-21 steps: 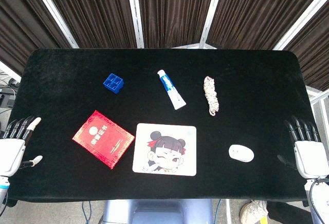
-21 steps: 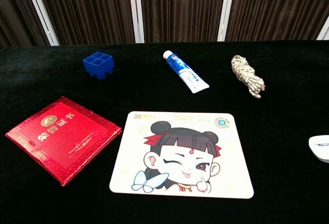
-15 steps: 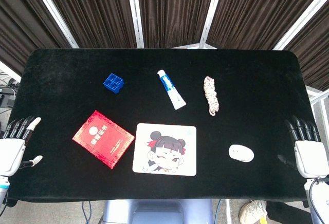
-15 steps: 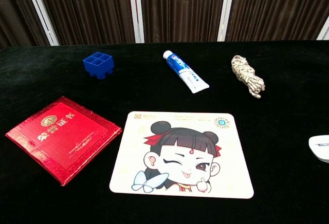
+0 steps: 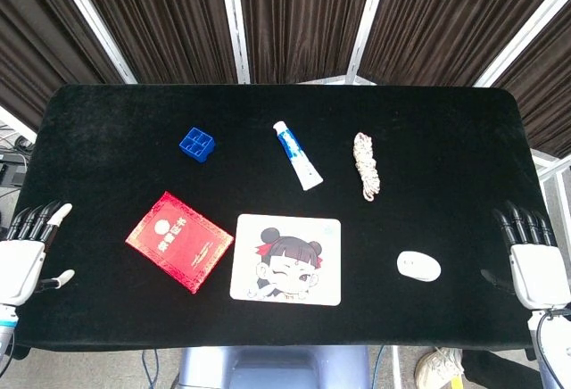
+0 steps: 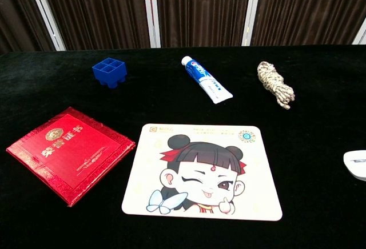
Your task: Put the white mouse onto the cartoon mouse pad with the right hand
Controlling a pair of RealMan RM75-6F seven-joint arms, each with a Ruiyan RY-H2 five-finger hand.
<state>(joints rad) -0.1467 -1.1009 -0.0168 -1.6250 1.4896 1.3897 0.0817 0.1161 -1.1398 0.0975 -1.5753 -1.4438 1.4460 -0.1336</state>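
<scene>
**Black cloth, dark curtains, white mouse off the pad**

Black-draped table (image 5: 446,139) before dark pleated curtains. Lay on the cloth: white mouse (image 5: 418,266), to the right of the cartoon mouse pad (image 5: 286,259) and clear of it; cut off by the right edge in the chest view. Waited at the table's right edge, near the mouse but apart from it: right hand (image 5: 533,264), fingers straight and parted, holding nothing. Hung likewise empty and spread at the left edge: left hand (image 5: 25,257). Sat just left of the pad: red booklet (image 5: 179,241). Ranged farther back: blue block (image 5: 196,144), toothpaste tube (image 5: 297,154), rope bundle (image 5: 367,166).
</scene>
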